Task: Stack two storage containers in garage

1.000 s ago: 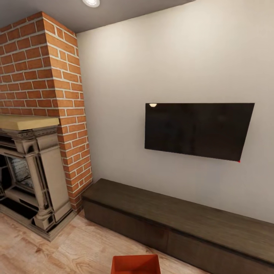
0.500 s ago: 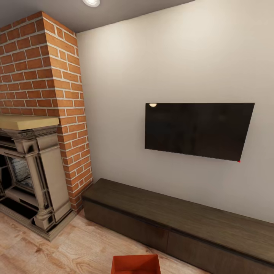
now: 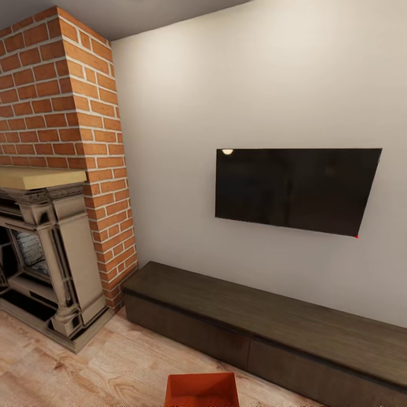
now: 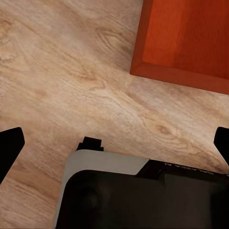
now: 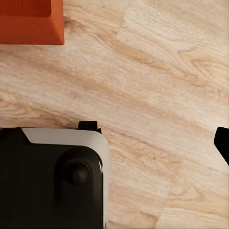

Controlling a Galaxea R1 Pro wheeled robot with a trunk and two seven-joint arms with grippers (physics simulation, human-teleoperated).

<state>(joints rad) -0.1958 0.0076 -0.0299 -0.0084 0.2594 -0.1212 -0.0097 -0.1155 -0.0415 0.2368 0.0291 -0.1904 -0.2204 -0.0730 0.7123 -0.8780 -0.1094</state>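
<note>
I am in the living room; the garage is out of view. One orange-red storage container [image 3: 200, 390] sits on the light wood plank floor [image 3: 85, 367] at the bottom edge of the head view, just in front of me. A corner of the container [image 4: 186, 38] shows ahead of my left gripper [image 4: 114, 143], whose black fingertips [image 4: 9, 145] stand wide apart over bare planks. Another corner of the container [image 5: 28, 21] shows in the right wrist view. My right gripper [image 5: 114, 143] hangs open above the floor, one fingertip [image 5: 222, 143] at the frame's edge. Neither gripper touches the container.
A long low dark-brown bench [image 3: 271, 322] runs along the white wall behind the container. A black wall screen [image 3: 294, 189] hangs above it. The red-brick fireplace [image 3: 51, 237] stands at the left. My grey-and-black base [image 4: 143, 191] sits below both wrists.
The head view has shifted slightly: the ceiling light has left the top edge and a little more of the container shows. Nothing in the room has moved.
</note>
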